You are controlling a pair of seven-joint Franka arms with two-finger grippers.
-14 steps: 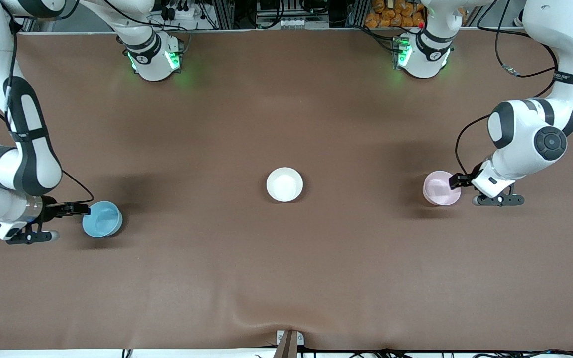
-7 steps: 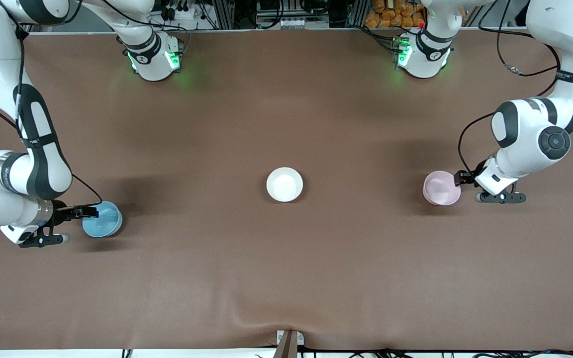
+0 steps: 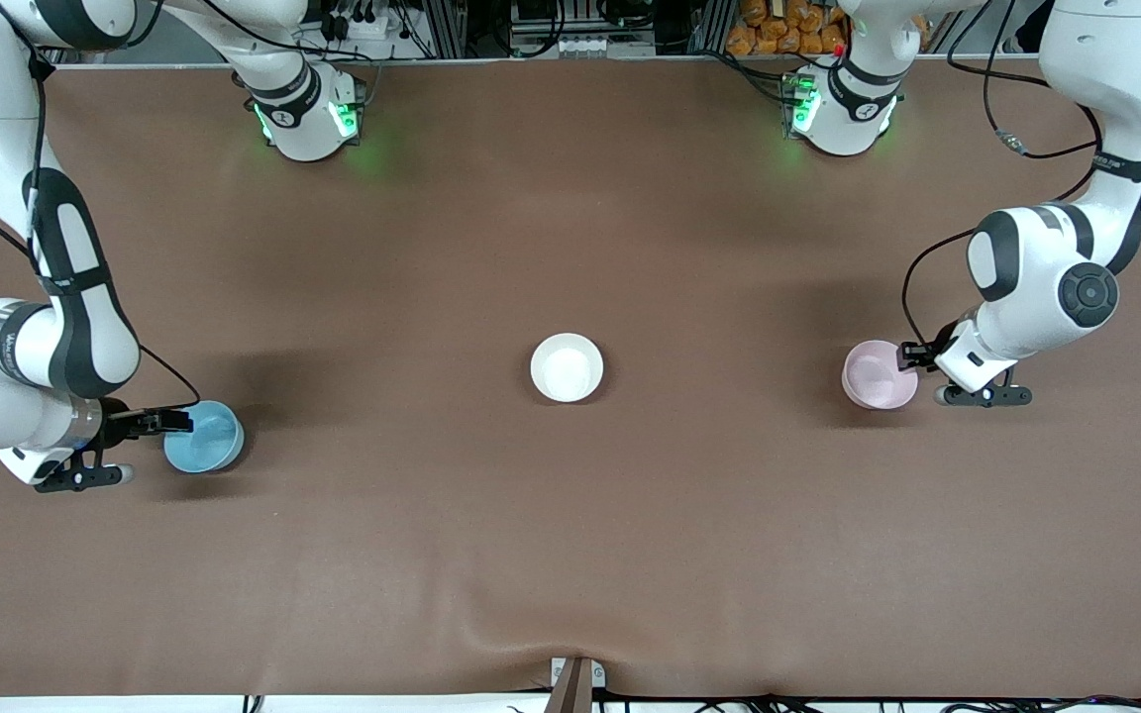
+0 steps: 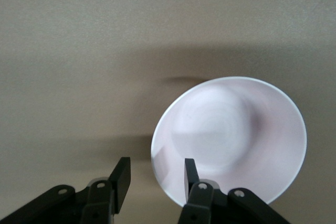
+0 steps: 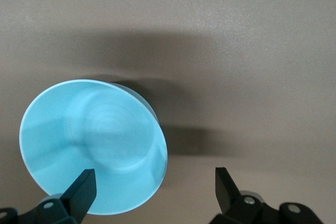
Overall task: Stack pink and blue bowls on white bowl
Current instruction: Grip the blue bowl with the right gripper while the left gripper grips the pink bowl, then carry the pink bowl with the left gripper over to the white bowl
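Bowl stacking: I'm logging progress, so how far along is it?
Nothing is stacked: the white bowl sits empty mid-table. In hand: the left tool, open, straddles the pink bowl's rim; the right tool, open, straddles the blue bowl's rim. Left: gripping, lifting and stacking both.

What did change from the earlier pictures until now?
Little. The left gripper shifted slightly at the pink bowl's rim, one finger inside. The right gripper edged over the blue bowl's rim, open. All bowls, including the white bowl, stayed put.
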